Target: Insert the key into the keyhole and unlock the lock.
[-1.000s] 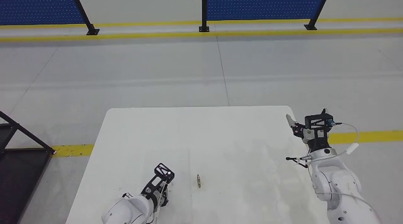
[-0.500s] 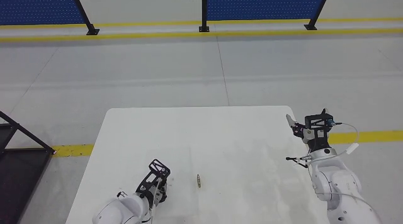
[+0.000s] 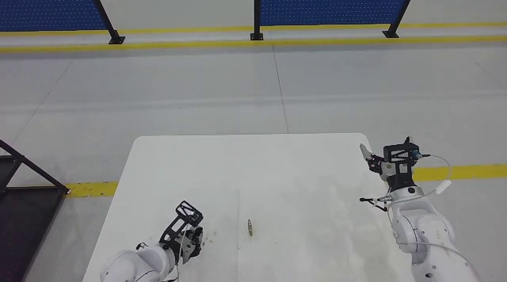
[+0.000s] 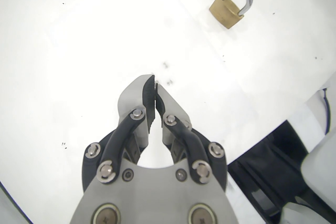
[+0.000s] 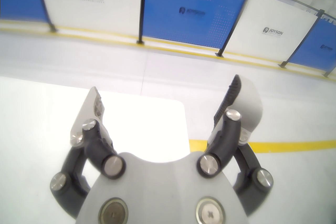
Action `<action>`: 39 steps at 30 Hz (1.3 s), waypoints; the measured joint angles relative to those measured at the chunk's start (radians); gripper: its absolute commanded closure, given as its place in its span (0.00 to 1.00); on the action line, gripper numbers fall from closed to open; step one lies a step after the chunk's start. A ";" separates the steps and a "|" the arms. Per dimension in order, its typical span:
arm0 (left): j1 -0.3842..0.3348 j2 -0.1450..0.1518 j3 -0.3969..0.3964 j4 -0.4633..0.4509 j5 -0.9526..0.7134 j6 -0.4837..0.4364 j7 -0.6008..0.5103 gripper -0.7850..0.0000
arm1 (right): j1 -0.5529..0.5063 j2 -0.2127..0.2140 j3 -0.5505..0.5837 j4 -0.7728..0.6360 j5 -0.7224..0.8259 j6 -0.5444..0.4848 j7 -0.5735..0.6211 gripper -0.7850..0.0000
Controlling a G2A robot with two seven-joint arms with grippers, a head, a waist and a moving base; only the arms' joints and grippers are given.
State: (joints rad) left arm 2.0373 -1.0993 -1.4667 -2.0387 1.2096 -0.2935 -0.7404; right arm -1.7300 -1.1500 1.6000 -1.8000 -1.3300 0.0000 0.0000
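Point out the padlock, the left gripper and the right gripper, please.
padlock [image 4: 227, 12]: left wrist view, on its brass body.
left gripper [image 4: 155, 82]: left wrist view, between its shut fingertips.
right gripper [image 5: 165, 84]: right wrist view, midway between its open fingertips.

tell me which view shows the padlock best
Left wrist view: the padlock lies on the table, brass body and silver shackle clear. Top view gives a tiny speck; right wrist view faces the fence.

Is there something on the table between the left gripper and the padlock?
Nothing visible: between the left gripper and the padlock lies only bare table with a few small dark specks.
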 measured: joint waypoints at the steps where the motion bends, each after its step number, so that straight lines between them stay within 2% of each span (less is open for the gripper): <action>1: -0.001 0.001 -0.005 0.000 -0.005 -0.004 0.003 1.00 | 0.000 0.000 0.000 0.000 0.000 0.000 0.000 0.00; 5: -0.006 0.004 -0.030 -0.013 -0.058 -0.033 0.044 1.00 | 0.000 0.000 0.000 0.000 0.000 0.000 0.000 0.00; 8: -0.005 0.007 -0.077 -0.036 -0.095 -0.064 0.124 1.00 | 0.000 0.000 0.000 0.000 0.000 0.000 0.000 0.00; 12: 0.016 0.011 -0.154 -0.051 -0.144 -0.134 0.303 1.00 | 0.000 0.000 0.000 0.000 0.000 0.000 0.000 0.00; 17: 0.045 0.016 -0.244 -0.015 -0.172 -0.292 0.566 1.00 | -0.020 -0.004 -0.036 -0.016 -0.062 0.023 0.020 0.00; 19: 0.049 0.016 -0.258 -0.003 -0.167 -0.321 0.644 1.00 | -0.040 -0.007 -0.068 -0.040 -0.103 0.039 0.027 0.00; 26: 0.048 0.016 -0.256 -0.004 -0.167 -0.316 0.628 1.00 | -0.151 -0.013 -0.233 -0.127 -0.318 0.017 0.045 0.00; 32: 0.048 0.016 -0.256 -0.004 -0.167 -0.317 0.628 1.00 | -0.197 -0.019 -0.423 -0.080 -0.530 -0.062 0.043 0.00; 36: 0.048 0.016 -0.257 -0.004 -0.167 -0.317 0.628 1.00 | -0.168 -0.031 -0.529 -0.007 -0.534 -0.106 0.052 0.00; 39: 0.048 0.016 -0.257 -0.004 -0.167 -0.317 0.628 1.00 | -0.133 -0.046 -0.599 0.050 -0.477 -0.123 0.066 0.00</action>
State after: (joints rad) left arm 2.0856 -1.0834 -1.7232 -2.0424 1.0428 -0.6102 -0.1125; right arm -1.8631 -1.1962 1.0009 -1.7504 -1.8075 -0.1232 0.0657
